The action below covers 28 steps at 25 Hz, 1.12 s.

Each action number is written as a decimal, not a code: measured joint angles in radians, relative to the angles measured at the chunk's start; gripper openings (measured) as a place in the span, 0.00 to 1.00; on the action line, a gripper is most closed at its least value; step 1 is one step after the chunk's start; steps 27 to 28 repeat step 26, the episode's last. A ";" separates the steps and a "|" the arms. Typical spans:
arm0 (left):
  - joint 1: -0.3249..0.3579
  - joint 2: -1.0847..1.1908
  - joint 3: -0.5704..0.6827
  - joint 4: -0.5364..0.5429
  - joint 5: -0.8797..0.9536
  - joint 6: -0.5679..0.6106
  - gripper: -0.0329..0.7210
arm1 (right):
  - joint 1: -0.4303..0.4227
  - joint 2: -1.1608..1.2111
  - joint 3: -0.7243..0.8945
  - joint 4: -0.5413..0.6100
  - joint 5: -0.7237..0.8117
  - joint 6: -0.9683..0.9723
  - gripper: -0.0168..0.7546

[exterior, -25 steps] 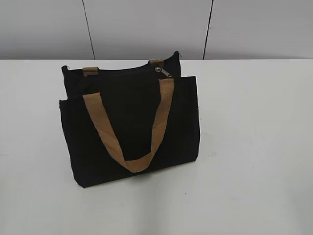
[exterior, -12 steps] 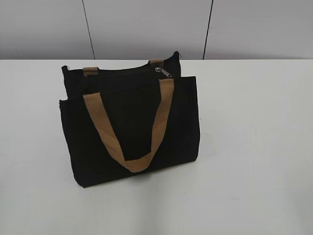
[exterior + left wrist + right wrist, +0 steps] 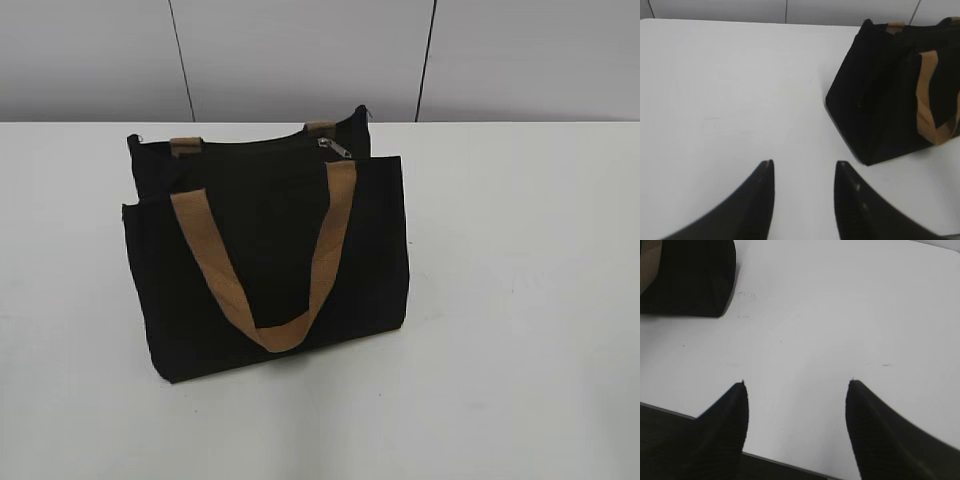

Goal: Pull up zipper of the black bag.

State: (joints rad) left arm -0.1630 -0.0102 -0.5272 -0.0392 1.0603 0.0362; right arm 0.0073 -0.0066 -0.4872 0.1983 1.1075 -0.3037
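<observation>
The black bag (image 3: pixel 265 260) stands upright on the white table, left of the middle, with a tan handle (image 3: pixel 270 260) hanging down its front. The silver zipper pull (image 3: pixel 335 148) lies near the right end of the bag's top edge. Neither gripper shows in the exterior view. In the left wrist view my left gripper (image 3: pixel 804 164) is open and empty over bare table, with the bag (image 3: pixel 880 100) ahead to its right. In the right wrist view my right gripper (image 3: pixel 797 382) is open and empty near the table's front edge, with a corner of the bag (image 3: pixel 690 280) at the upper left.
The white table (image 3: pixel 520 300) spreads wide around the bag. A grey panelled wall (image 3: pixel 300 60) stands behind it. The table's front edge (image 3: pixel 785 462) shows below the right gripper.
</observation>
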 joint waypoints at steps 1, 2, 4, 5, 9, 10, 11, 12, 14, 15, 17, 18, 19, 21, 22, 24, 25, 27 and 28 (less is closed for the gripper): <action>0.001 0.000 0.000 0.003 0.000 0.000 0.45 | 0.000 0.000 0.000 0.000 0.000 0.000 0.64; 0.007 0.000 0.000 0.003 0.000 0.000 0.45 | 0.000 0.000 0.000 0.000 0.000 0.000 0.64; 0.022 0.000 0.000 -0.009 0.000 0.000 0.45 | 0.000 0.000 0.000 0.000 0.000 0.000 0.64; 0.029 0.000 0.000 -0.014 0.000 0.000 0.45 | 0.000 0.000 0.000 0.000 0.000 0.000 0.64; 0.038 0.000 0.000 -0.020 0.000 0.000 0.45 | 0.000 0.000 0.000 0.000 0.000 0.000 0.64; 0.038 0.000 0.000 -0.020 0.000 0.000 0.45 | 0.000 0.000 0.000 0.000 0.000 0.000 0.64; 0.041 0.000 0.000 -0.021 0.000 0.000 0.45 | 0.000 0.000 0.000 0.000 0.000 0.000 0.64; 0.047 0.000 0.000 -0.022 0.000 0.000 0.45 | 0.000 0.000 0.000 0.000 0.000 0.000 0.64; 0.078 0.000 0.000 -0.026 0.000 0.000 0.44 | 0.000 0.000 0.000 0.000 0.000 0.000 0.64; 0.099 0.000 0.000 -0.027 0.000 0.000 0.44 | 0.000 0.000 0.000 0.000 0.000 0.000 0.64; 0.128 0.000 0.000 -0.029 0.000 0.000 0.44 | 0.000 0.000 0.000 0.000 0.000 0.000 0.64; 0.133 0.000 0.000 -0.029 0.000 0.000 0.44 | 0.000 0.000 0.000 0.000 0.000 0.001 0.64; 0.135 0.000 0.000 -0.030 0.000 0.000 0.44 | 0.000 0.000 0.000 0.000 0.000 0.001 0.64; 0.136 0.000 0.000 -0.030 0.000 0.000 0.44 | 0.000 0.000 0.000 0.000 0.000 0.001 0.64; 0.136 0.000 0.000 -0.030 0.000 0.000 0.44 | 0.000 0.000 0.000 0.000 0.000 0.001 0.64; 0.136 0.000 0.000 -0.031 0.000 0.000 0.44 | 0.000 0.000 0.000 0.000 0.000 0.001 0.64; 0.136 0.000 0.000 -0.031 0.000 0.000 0.44 | 0.000 0.000 0.000 0.000 0.000 0.001 0.64; 0.136 0.000 0.000 -0.031 0.000 0.000 0.44 | 0.000 0.000 0.000 0.000 0.000 0.001 0.64; 0.136 0.000 0.000 -0.031 0.000 0.000 0.44 | 0.000 0.000 0.000 0.000 0.000 0.001 0.64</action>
